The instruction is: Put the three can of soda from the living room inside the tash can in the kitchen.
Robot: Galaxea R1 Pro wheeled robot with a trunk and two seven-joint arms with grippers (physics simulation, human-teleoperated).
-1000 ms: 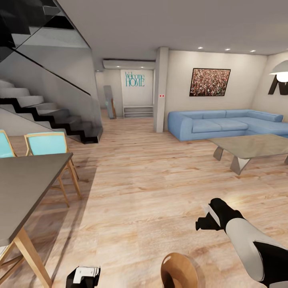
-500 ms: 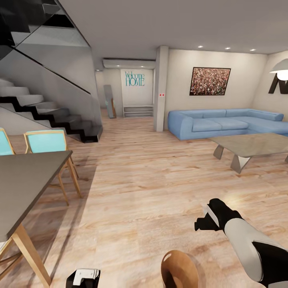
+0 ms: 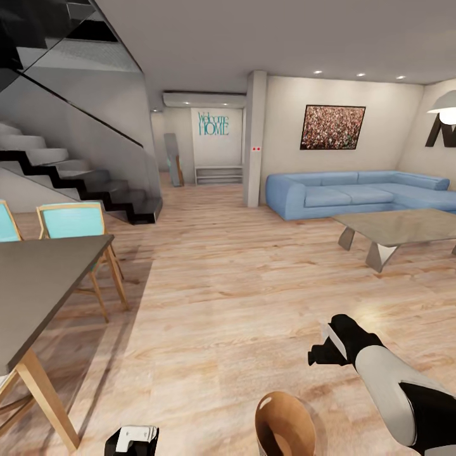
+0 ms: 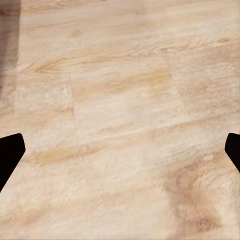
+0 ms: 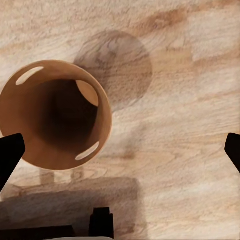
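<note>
Head view, living room. We see the right gripper [image 3: 320,354] at the end of the white-and-black right arm [image 3: 392,386], hanging low over the wood floor [image 3: 221,285]. In the right wrist view its two dark fingertips [image 5: 10,155] sit at opposite edges of the frame, so we read the jaws as spread wide, with nothing between them and nothing touching them. The left gripper [image 3: 131,438] appears at the lower edge of the head view; in the left wrist view its fingertips [image 4: 10,152] likewise stand far apart over bare planks, holding nothing.

The tash can [image 3: 285,427] stands on the floor near the lower edge of the head view, between the two grippers and closer to the right one. In the right wrist view we look down into its brown-orange inside [image 5: 55,115], with oval handle slots visible near the rim; it lies to one side of the open jaws, apart from both fingertips, and its round shadow falls on the floor beside it. We can see no cans inside it.

Farther off, the light-blue sofa [image 3: 354,196] lines the far wall, with the grey-brown coffee table [image 3: 392,231] in front of it. A dark dining table [image 3: 38,285] and teal chairs [image 3: 73,221] stand at the robot's left, below the staircase [image 3: 76,171].
</note>
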